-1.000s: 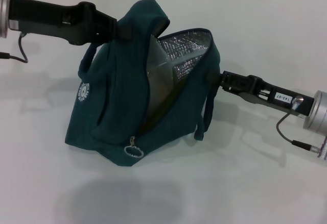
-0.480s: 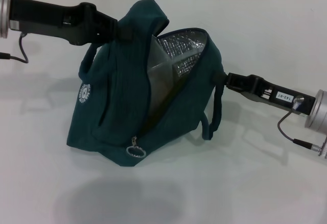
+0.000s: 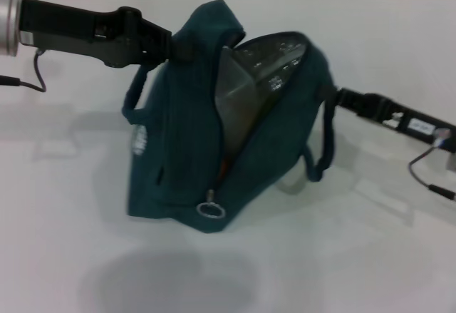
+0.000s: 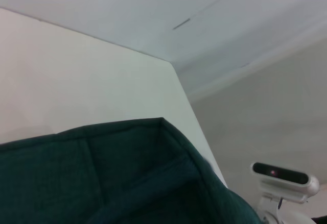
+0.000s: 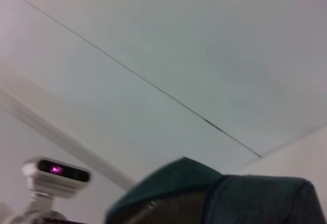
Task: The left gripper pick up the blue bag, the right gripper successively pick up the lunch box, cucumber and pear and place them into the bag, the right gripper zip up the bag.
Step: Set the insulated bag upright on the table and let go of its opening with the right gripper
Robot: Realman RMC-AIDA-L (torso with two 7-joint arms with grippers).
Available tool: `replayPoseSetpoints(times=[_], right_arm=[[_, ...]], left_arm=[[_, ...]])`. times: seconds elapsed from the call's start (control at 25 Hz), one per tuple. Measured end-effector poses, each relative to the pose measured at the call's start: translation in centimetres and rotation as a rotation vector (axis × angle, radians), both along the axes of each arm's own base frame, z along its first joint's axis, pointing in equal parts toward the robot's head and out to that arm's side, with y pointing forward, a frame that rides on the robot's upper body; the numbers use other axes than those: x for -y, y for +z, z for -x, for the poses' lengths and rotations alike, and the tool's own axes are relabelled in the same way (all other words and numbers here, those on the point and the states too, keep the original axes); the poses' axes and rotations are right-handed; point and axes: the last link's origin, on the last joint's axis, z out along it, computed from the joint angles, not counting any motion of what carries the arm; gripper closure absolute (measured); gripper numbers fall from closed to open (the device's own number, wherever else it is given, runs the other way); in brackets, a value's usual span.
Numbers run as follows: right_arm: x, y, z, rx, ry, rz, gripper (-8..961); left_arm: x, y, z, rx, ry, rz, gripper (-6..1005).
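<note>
Head view: blue bag [image 3: 185, 149] shifted rightward (blurred).

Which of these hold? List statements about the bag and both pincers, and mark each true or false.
1. The blue bag rests on the table. True.
2. The bag is zipped shut. False: its mouth gapes open and shows the lining.
3. The left pincer grips the bag's raised top edge. True.
4. The zipper ring hangs beside the left pincer. False: it sits low at the bag's near end, close to the table.
5. The right pincer is parked far from the bag. False: it is against the bag's side.
</note>
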Motion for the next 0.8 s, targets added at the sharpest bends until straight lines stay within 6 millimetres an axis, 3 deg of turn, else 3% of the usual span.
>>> replayPoseSetpoints(times=[0.4, 0.8], right_arm=[[1.3, 5.6, -0.5, -0.091, 0.14, -0.093, 928], [1.7, 6.7, -2.8, 0.012, 0.094, -0.096, 930]], left_arm=[[0.3, -1.8, -1.2, 0.067, 0.005, 0.053, 949], [-0.1, -5.7, -1.7, 0.112, 0.009, 0.079, 948]])
